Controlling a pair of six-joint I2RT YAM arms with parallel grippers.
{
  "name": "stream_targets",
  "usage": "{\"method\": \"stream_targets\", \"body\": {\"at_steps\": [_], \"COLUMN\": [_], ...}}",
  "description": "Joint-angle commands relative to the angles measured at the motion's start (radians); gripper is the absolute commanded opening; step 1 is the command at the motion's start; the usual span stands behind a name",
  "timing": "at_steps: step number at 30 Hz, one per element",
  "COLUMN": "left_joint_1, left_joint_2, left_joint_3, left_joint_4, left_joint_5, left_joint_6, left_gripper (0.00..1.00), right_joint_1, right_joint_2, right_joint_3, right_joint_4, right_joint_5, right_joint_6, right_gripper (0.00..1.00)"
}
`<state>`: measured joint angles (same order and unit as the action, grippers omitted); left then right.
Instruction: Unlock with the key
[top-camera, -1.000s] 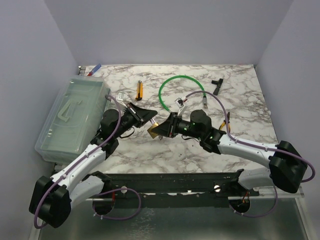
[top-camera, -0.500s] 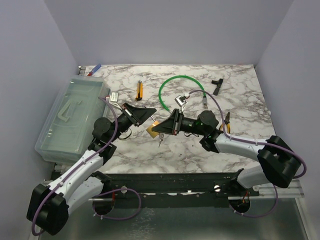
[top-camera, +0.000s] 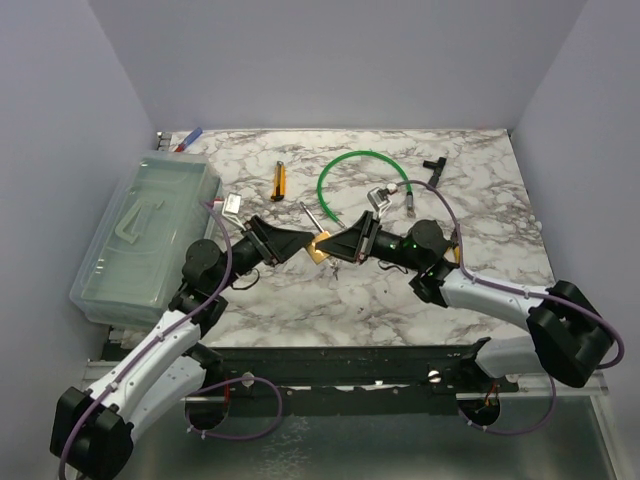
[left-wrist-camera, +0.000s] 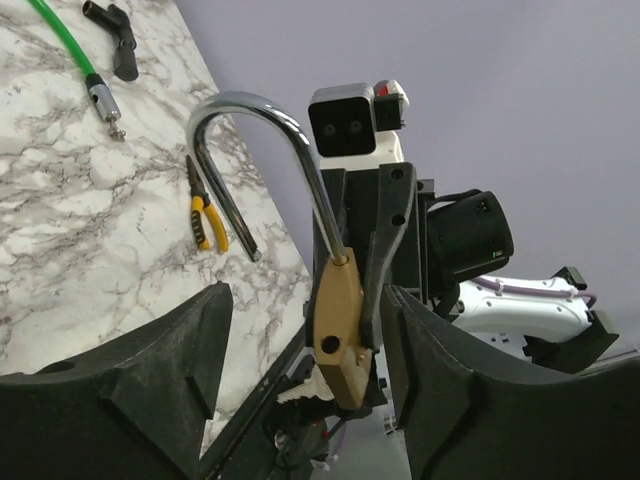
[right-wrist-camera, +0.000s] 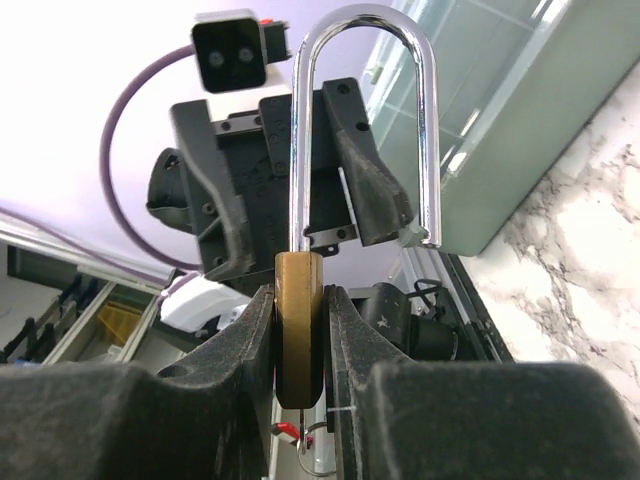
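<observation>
Right wrist view is showing the right gripper (right-wrist-camera: 299, 350) pinching the brass body of the padlock (right-wrist-camera: 298, 300) edge-on between nearly closed jaws. The shackle (right-wrist-camera: 301, 150) is standing up with its other leg hanging free of the body, so the lock is looking sprung. A thin silvery sliver is poking out beneath the body, and I am taking it to be the key (right-wrist-camera: 304, 445) sitting in the keyhole, though it is too small to be sure. The left gripper (top-camera: 300, 243) is facing the padlock tip to tip, its fingers (left-wrist-camera: 140, 380) standing well apart on either side of the body and gripping nothing. I am judging the unlocking step to be at its close: the turn seems done and the left gripper is standing free of the key. The next move is probably calling for the left arm to back straight away without catching the free shackle leg, with the right holding the body steady above the table (top-camera: 480, 210). Both arms are reaching inward from their bases, elbows bent, forearms converging over the middle of the marble. The left arm's elbow is lying beside the clear bin (top-camera: 140, 230), and the padlock is appearing to hang off the marble between the two grippers.
</observation>
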<state>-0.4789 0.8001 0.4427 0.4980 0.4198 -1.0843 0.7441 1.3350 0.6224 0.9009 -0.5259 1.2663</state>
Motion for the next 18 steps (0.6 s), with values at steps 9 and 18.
{"method": "stream_targets", "body": {"at_steps": [9,18], "left_joint_1": [0.0,0.001], "left_joint_2": [-0.161,-0.181], "left_joint_3": [0.168,0.265], "left_joint_4": [-0.605,-0.866], "left_joint_5": [-0.148,-0.314], "left_joint_6": [0.285,0.509], "left_gripper": [0.72,0.99], "right_joint_1": [-0.099,-0.22], "right_joint_2": [-0.146,-0.277], "right_joint_3": [-0.164,-0.206], "right_joint_4": [-0.168,-0.518], "right_joint_5": [0.182,0.307], "right_joint_6": [0.035,-0.074], "right_gripper": [0.0,0.0]}}
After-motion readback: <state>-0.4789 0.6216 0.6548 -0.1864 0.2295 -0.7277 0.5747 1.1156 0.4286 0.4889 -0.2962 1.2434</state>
